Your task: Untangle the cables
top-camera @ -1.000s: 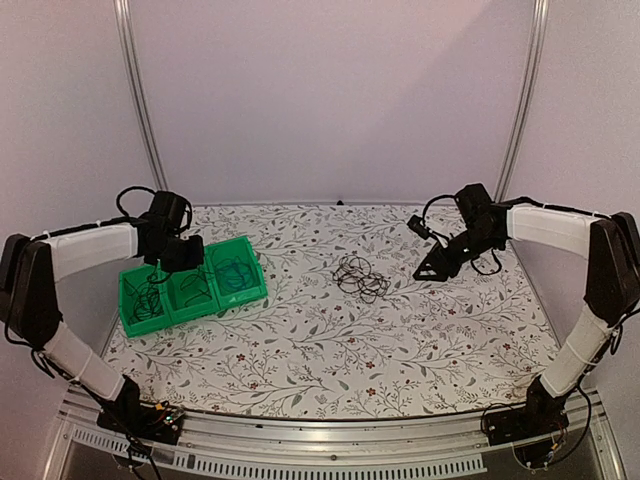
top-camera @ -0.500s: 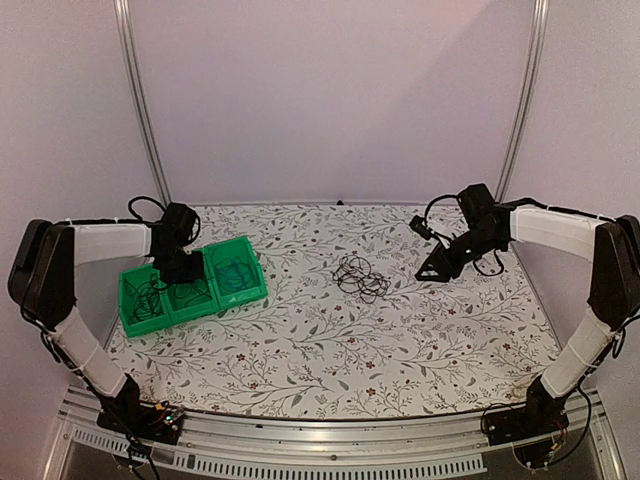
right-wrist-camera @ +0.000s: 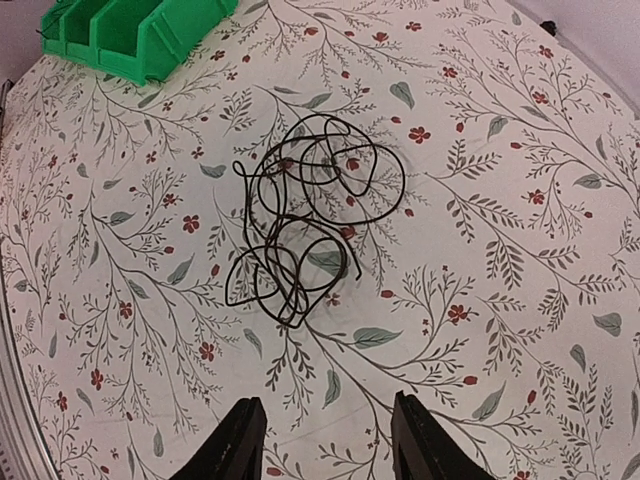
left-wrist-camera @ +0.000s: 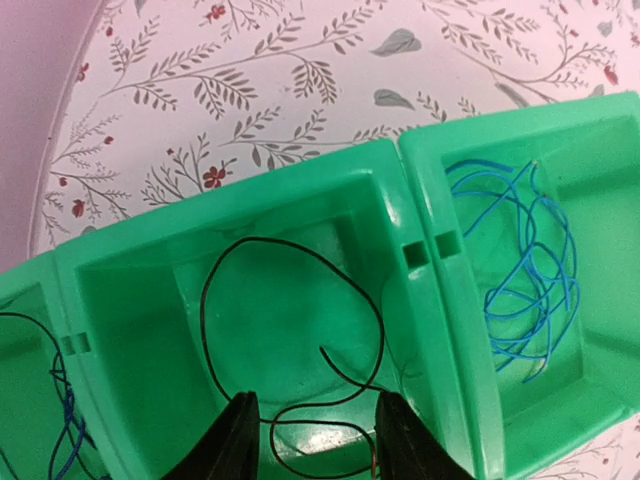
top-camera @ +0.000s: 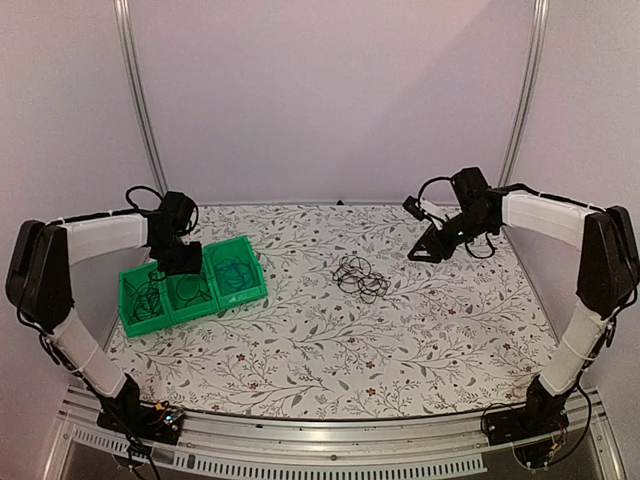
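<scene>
Left gripper [left-wrist-camera: 315, 445]: spread, over middle compartment of green bin [left-wrist-camera: 400, 200], one black cable [left-wrist-camera: 204, 318] inside; blue cable [left-wrist-camera: 520, 290] in adjacent compartment. Right gripper [right-wrist-camera: 325, 440]: spread, above table [right-wrist-camera: 500, 200], black cable tangle [right-wrist-camera: 300, 215] ahead, apart.

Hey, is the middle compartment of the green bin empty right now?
Not empty. One thin black cable lies looped on the middle compartment floor of the green bin.

You face pale lilac walls [top-camera: 330, 90]; 2 metal poles [top-camera: 140, 100] rise behind your floral tablecloth [top-camera: 330, 340]; an aluminium rail [top-camera: 330, 437] edges it.
</scene>
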You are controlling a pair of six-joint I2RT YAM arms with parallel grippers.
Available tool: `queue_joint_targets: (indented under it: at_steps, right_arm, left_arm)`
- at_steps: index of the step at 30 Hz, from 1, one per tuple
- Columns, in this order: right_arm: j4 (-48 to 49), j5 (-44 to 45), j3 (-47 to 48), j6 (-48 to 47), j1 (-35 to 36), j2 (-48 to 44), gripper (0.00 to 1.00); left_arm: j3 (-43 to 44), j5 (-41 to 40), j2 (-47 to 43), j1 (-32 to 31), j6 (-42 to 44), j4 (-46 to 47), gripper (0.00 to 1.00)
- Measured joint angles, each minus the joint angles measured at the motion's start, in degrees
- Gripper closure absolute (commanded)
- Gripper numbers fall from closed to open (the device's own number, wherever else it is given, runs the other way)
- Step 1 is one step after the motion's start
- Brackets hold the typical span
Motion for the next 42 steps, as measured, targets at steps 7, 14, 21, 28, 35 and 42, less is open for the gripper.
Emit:
queue_joint_targets:
  at_steps: [7, 14, 21, 28, 35, 42]
  right_arm:
    - [-0.15, -1.29, 8.68, -0.33, 0.00, 5.97, 0.56]
    - [-1.29, -4.15, 15.67, 0.24, 0.46, 15.67, 0.59]
    - [-5.05, -6.51, 17.84, -0.55, 1.97, 22.27, 0.61]
    - [-4.46, -5.62, 13.86, -3.17, 3.67, 19.98, 0.63]
    - [-1.05, 2.16, 5.70, -10.27, 7.65, 10.29, 0.64]
    - [1.62, 7.85, 5.88, -13.49, 10.34, 10.23, 0.64]
  left_arm:
    - [7.48, -1.68, -7.26, 0.00, 1.01, -6.19, 0.55]
    - [14.36, 4.48, -11.76, -5.16, 5.09, -1.14, 0.57]
    - [19.78, 11.61, -7.30, -19.39, 7.48, 5.18, 0.59]
    - [19.32, 16.04, -1.51, -25.77, 5.05, 8.98, 0.60]
    - [18.16, 17.94, -0.24, -27.30, 2.91, 10.75, 0.60]
    - [18.16, 18.36, -0.22, -27.34, 2.64, 11.74, 0.60]
